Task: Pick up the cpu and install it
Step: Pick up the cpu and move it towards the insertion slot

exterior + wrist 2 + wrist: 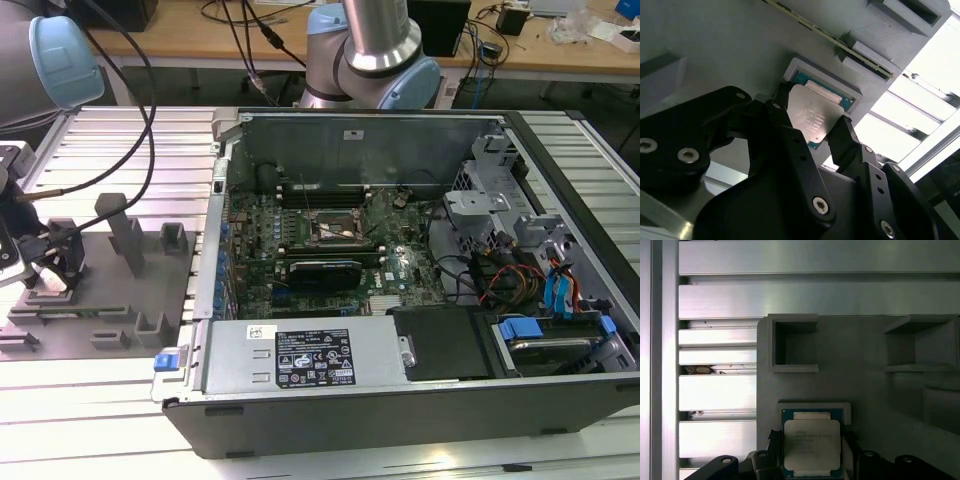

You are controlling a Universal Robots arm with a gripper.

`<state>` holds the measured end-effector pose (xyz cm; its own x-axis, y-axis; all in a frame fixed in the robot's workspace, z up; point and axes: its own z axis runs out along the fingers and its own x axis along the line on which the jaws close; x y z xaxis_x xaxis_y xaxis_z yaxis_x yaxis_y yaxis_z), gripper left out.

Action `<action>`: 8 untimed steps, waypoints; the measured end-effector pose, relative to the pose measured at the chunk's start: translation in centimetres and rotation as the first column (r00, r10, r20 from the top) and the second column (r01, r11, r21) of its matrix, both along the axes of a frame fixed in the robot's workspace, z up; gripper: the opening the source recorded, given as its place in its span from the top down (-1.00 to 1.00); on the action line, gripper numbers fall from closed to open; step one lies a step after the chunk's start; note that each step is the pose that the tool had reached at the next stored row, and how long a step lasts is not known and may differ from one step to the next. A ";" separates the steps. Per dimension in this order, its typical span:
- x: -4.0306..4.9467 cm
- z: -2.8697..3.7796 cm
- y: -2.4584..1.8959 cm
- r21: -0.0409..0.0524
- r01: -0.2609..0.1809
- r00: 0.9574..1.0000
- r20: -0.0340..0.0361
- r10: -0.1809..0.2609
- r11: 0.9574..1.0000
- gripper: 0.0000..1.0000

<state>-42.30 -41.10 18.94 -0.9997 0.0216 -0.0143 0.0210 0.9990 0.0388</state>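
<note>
Closely, in both wrist views, the black fingers (pixel 787 130) of the gripper (pixel 812 114) pinch the cpu (pixel 812 439) by two opposite edges, while it lies flat in a shallow pocket of the grey fixture plate (pixel 860 385). Beside the plate runs the ribbed metal counter (pixel 715 390). In the exterior view the open computer case (pixel 400 420) stands at the exterior view's right, the black-framed socket (pixel 335 228) on its board

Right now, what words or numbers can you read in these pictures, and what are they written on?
cpu: faint lines of print on its metal top in both wrist views, too blurred to read.
black label on the power supply, exterior view: small print and marks, too small to read.
white sticker on the computer case wall: too small to read.
Nothing can be quoted.
</note>
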 end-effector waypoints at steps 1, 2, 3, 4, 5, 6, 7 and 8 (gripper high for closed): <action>0.00 0.00 0.00 0.000 0.000 1.000 0.000 0.000 1.000 -0.12; 0.00 0.01 0.00 0.000 0.000 1.000 0.000 0.000 1.000 -0.12; 0.00 0.01 0.00 0.000 0.000 1.000 0.000 0.000 1.000 -0.09; 0.00 0.01 0.00 0.000 0.000 1.000 0.000 0.000 1.000 -0.09; 0.00 0.06 0.00 0.000 0.000 1.000 0.000 0.000 1.000 -0.09; 0.00 0.16 0.00 0.000 0.000 1.000 0.000 0.000 1.000 -0.09; 0.00 0.33 0.00 0.000 0.000 1.000 0.000 0.000 1.000 -0.09; 0.00 0.49 0.00 0.000 0.000 1.000 0.000 0.000 1.000 -0.09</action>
<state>-42.30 -41.10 19.43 -0.9997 0.0216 -0.0142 0.0210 0.9990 0.0388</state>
